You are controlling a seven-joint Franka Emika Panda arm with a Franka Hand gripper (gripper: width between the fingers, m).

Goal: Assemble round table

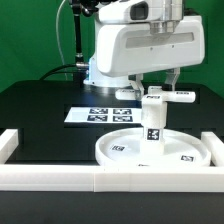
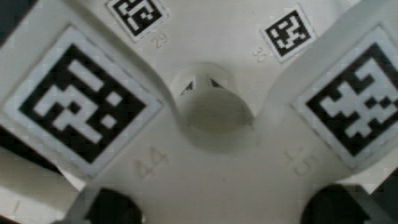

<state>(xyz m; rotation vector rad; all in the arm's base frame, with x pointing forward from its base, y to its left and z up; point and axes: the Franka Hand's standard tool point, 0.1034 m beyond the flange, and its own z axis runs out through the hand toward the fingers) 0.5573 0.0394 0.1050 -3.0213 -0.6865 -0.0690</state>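
The large round disc (image 1: 118, 150) lies flat inside the white frame. The short post (image 1: 152, 126) stands upright on its middle. The cross-shaped foot (image 1: 168, 97) sits level on top of the post. My gripper (image 1: 152, 88) comes down from above and is shut on the foot. In the wrist view the foot (image 2: 214, 150) fills the picture, with tags on its arms and its centre hub (image 2: 215, 106) in the middle. My gripper (image 2: 222, 206) holds the centre hub of the foot, with a dark fingertip (image 2: 107, 206) on each side of it.
The white straight-walled frame (image 1: 110, 181) runs along the front and both sides of the disc. The marker board (image 1: 100, 114) lies flat behind the disc, near the robot's base. The table top is black.
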